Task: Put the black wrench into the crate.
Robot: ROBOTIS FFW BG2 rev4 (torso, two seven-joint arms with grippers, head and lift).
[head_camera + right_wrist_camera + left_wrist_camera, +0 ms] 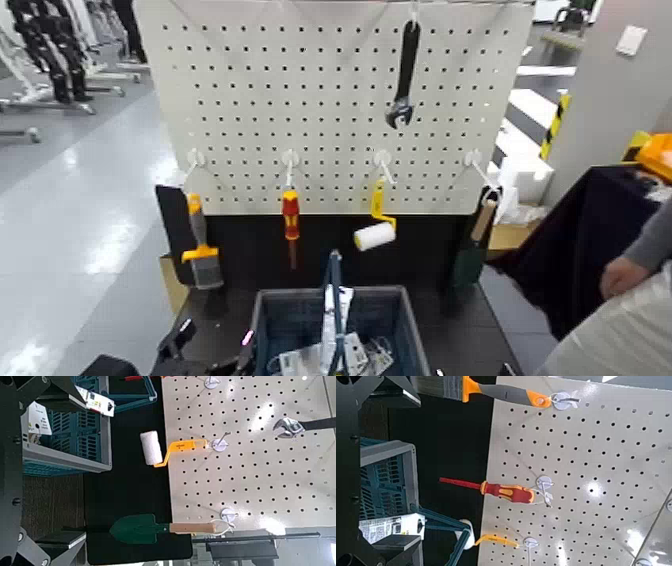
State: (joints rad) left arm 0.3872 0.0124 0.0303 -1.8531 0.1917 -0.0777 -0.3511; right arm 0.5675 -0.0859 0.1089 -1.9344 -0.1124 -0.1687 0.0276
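The black wrench (404, 72) hangs jaw-down from a hook at the top right of the white pegboard (250, 110); its grey jaw (287, 428) also shows in the right wrist view. The blue-grey crate (385, 318) stands below the board at the near edge, with an upright central handle and white packets inside. My right gripper (54, 467) is open and holds nothing, low beside the crate (67, 443) and far from the wrench. My left gripper (387, 471) is open too, low at the crate's (383, 475) other side.
On the board's lower hooks hang a paintbrush (200, 250), a red-and-yellow screwdriver (290, 218), a yellow-handled paint roller (375, 228) and a green trowel (472, 250). A person's hand (622, 276) rests at the right by a black-draped table (590, 225).
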